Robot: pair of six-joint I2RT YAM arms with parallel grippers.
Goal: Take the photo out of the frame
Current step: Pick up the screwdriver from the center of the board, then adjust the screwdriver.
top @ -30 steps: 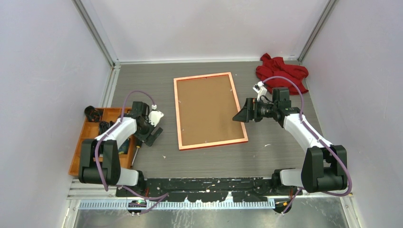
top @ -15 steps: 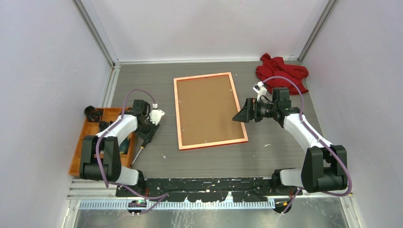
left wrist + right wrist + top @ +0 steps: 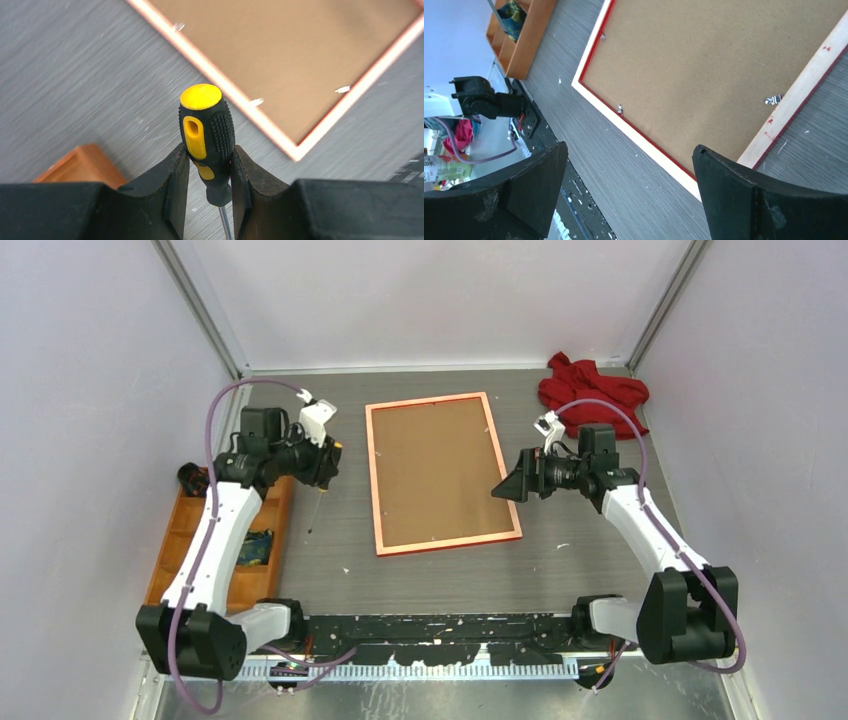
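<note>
The frame (image 3: pixel 373 480) lies face down mid-table, its pale orange-pink back rim around a brown backing board (image 3: pixel 440 470). The photo is hidden under that board. Small metal clips (image 3: pixel 256 102) sit along the rim (image 3: pixel 220 82). My left gripper (image 3: pixel 325 465) hovers left of the frame, shut on a black-and-yellow screwdriver (image 3: pixel 206 125) by its handle, the shaft (image 3: pixel 315 510) hanging down. My right gripper (image 3: pixel 508 475) stands open at the frame's right edge; its jaws (image 3: pixel 629 147) are wide apart above the rim (image 3: pixel 634 130) with nothing between them.
An orange wooden tray (image 3: pixel 170 550) with small items sits at the left edge by the wall. A red cloth (image 3: pixel 592 390) lies crumpled in the far right corner. Walls close in three sides, and the arm bases line the near edge.
My left gripper closed on the screwdriver beside the tray, lifted it and swung up toward the frame's left side. The right gripper has barely moved.
</note>
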